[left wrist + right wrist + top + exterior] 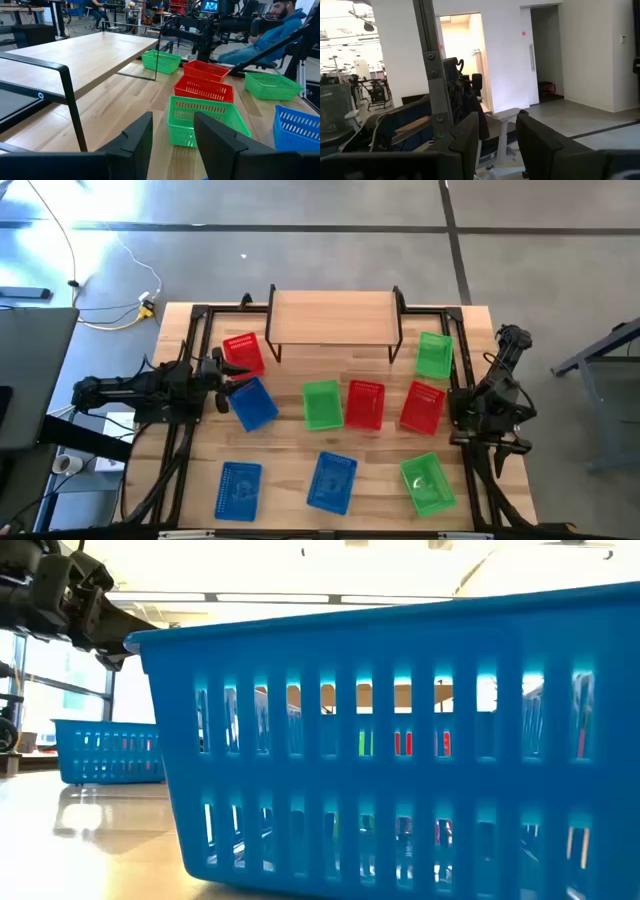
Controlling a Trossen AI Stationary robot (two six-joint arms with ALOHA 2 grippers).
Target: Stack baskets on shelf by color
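Nine baskets (320, 404) lay unstacked on the table (290, 470), all empty; the shelf (334, 317) stood bare; the left gripper (172, 137) and right gripper (497, 135) were open, holding nothing.

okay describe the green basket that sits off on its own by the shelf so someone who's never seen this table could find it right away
Start at the low light-wood plank shelf on thin black legs at the table's far edge. Just off its right-hand end, near the right arm's side, sits a small green perforated plastic basket. Unlike the other two green baskets, it lies level with the shelf rather than out in the middle or at the near edge.
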